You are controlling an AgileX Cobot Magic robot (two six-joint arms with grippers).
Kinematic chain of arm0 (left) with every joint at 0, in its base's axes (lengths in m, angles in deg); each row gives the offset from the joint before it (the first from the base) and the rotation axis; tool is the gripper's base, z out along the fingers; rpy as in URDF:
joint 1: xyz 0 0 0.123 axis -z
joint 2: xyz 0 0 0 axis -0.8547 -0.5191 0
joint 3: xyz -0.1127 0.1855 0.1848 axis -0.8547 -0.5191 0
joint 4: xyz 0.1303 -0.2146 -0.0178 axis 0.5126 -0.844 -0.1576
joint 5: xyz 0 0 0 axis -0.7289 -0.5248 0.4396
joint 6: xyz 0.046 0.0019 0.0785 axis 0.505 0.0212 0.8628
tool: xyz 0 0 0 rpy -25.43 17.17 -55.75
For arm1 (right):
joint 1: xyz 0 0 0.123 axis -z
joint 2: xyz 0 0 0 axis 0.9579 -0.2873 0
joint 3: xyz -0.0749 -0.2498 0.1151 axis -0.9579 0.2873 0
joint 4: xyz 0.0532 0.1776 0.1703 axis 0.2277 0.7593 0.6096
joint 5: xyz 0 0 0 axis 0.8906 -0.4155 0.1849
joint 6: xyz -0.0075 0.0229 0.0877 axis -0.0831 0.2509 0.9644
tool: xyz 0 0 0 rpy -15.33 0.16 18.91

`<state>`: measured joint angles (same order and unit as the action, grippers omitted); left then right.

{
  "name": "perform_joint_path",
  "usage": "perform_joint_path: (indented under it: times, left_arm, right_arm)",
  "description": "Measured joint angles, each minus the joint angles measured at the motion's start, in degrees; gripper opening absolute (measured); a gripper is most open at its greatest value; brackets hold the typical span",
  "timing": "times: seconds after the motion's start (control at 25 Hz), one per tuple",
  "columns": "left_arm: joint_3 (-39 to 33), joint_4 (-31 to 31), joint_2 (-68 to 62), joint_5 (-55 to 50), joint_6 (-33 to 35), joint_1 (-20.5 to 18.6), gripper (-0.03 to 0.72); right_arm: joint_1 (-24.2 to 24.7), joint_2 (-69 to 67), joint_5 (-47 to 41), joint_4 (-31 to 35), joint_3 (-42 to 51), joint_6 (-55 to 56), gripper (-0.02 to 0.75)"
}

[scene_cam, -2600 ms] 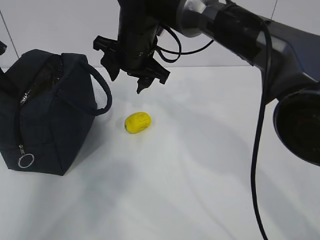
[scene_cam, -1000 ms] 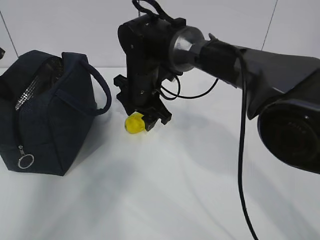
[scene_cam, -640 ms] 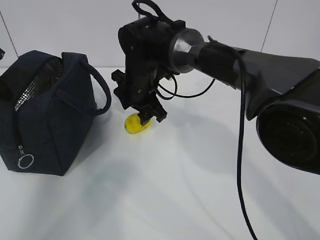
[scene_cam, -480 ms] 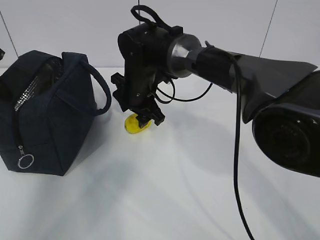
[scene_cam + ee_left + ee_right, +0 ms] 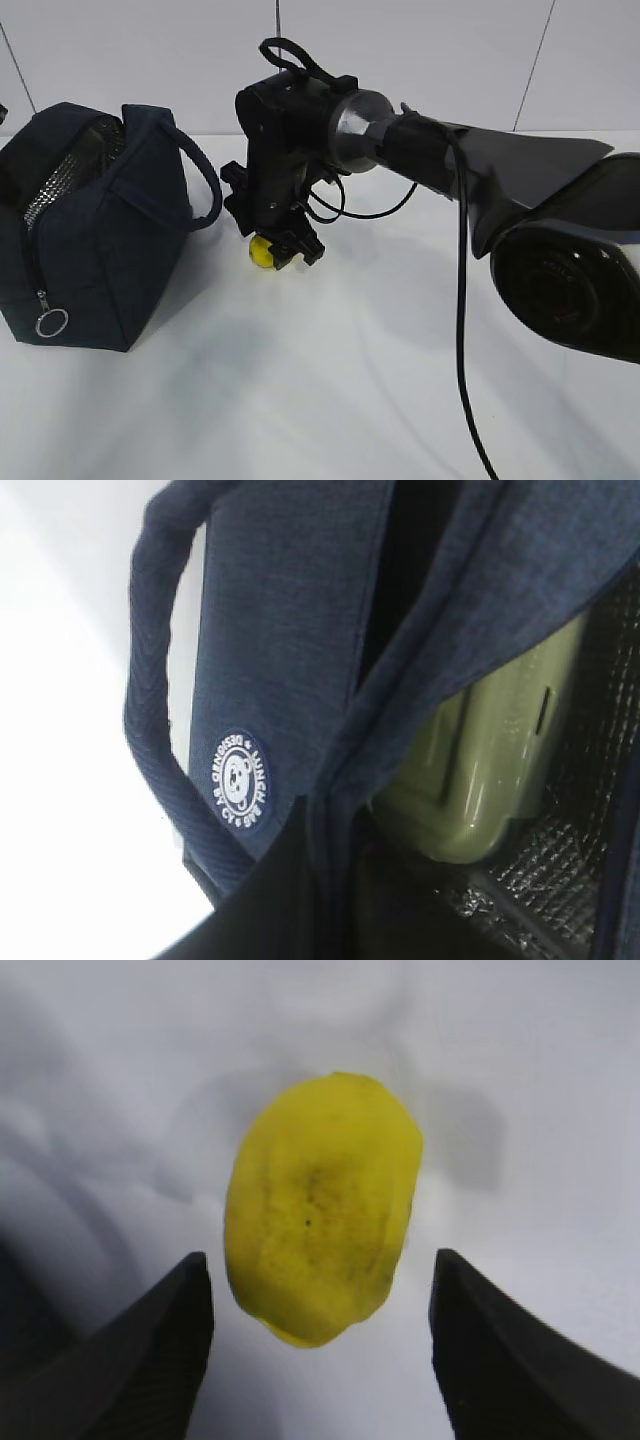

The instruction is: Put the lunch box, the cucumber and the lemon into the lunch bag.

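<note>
One lemon [image 5: 318, 1205] is lying on the white table [image 5: 330, 380] between the right gripper's [image 5: 268, 238] spread fingers [image 5: 150, 1355], untouched. One lunch box [image 5: 480, 770] is sitting inside the open lunch bag [image 5: 95, 220] nearby; the left gripper is unseen, pressed together.

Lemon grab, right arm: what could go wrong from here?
1. The right gripper is open with a fingertip on each side of the lemon, gaps both sides. The rounded lemon may roll or squirt out if the close lands off-centre.
2. The lunch bag already holds the lunch box; the opening looks narrow, so the drop could catch on the handle.
</note>
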<state>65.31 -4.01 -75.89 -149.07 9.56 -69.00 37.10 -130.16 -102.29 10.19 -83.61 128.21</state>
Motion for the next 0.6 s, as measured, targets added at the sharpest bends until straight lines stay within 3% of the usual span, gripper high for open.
perform_joint_path:
  times: [0.6]
  left_arm:
    - [0.00, 0.38, 0.00, 0.43, 0.00, 0.00, 0.004]
  right_arm:
    - [0.00, -0.09, 0.14, -1.58, 0.00, 1.14, 0.514]
